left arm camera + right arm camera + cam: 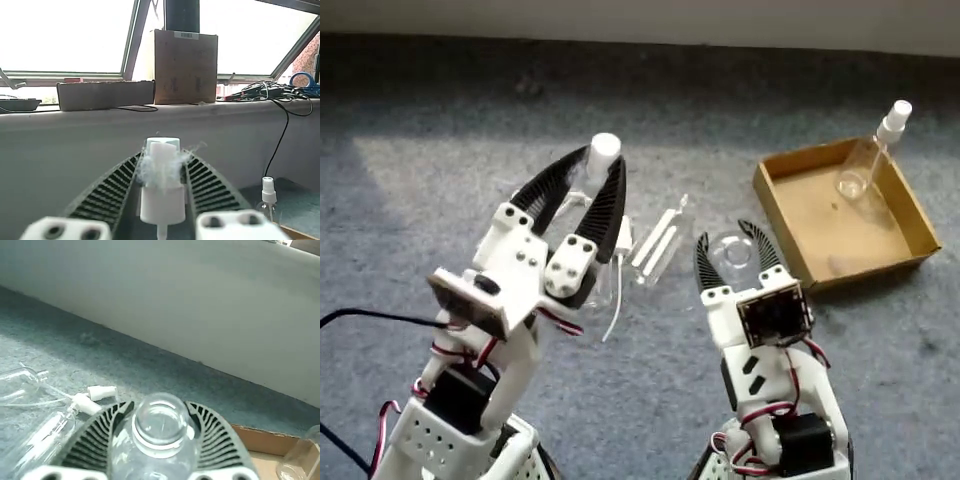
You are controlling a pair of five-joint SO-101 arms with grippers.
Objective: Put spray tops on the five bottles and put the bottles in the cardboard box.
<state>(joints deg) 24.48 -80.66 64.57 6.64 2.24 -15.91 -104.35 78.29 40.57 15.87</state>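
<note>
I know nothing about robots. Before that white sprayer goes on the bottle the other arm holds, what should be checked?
1. Left gripper grips the spray top: ok.
2. Right gripper holds the uncapped bottle: ok.
3. Spray top lined up over the bottle's neck: not ok, they are apart.
4. Spray top's tube straight: cannot tell.
5. Room in the cardboard box: ok, one capped bottle inside.
</note>
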